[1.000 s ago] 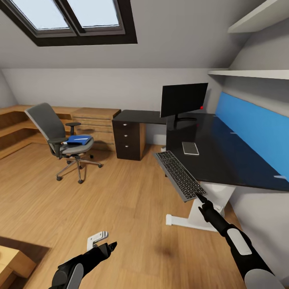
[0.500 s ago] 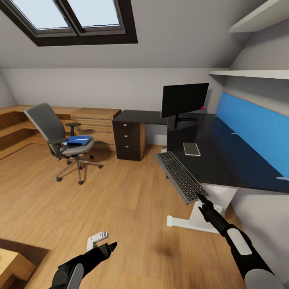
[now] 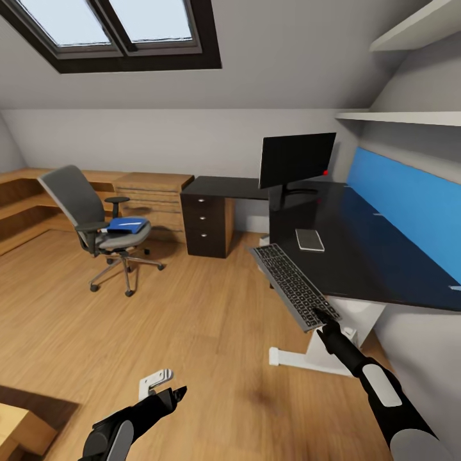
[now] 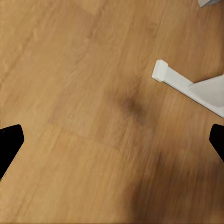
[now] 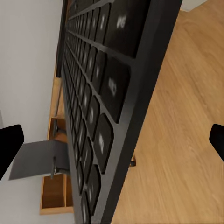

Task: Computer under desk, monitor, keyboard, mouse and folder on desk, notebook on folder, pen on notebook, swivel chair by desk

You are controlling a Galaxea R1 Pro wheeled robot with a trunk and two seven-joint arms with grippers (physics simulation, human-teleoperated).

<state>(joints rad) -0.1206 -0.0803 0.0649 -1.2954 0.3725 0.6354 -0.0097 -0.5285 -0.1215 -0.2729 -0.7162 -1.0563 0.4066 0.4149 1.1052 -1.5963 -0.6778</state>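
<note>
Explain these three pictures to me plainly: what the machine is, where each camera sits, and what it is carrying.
This is a simulated two-armed robot on wheels in a bedroom. The wide picture comes from its head. There the right gripper is open at one end of the keyboard, which hangs in the air over the desk edge. The left gripper is open and empty. On the desk stand the monitor and a grey notebook. A blue folder lies on the swivel chair. The other two pictures come from cameras at the wrists: the left one looks down at wooden floor, the right one along the keyboard's keys.
</note>
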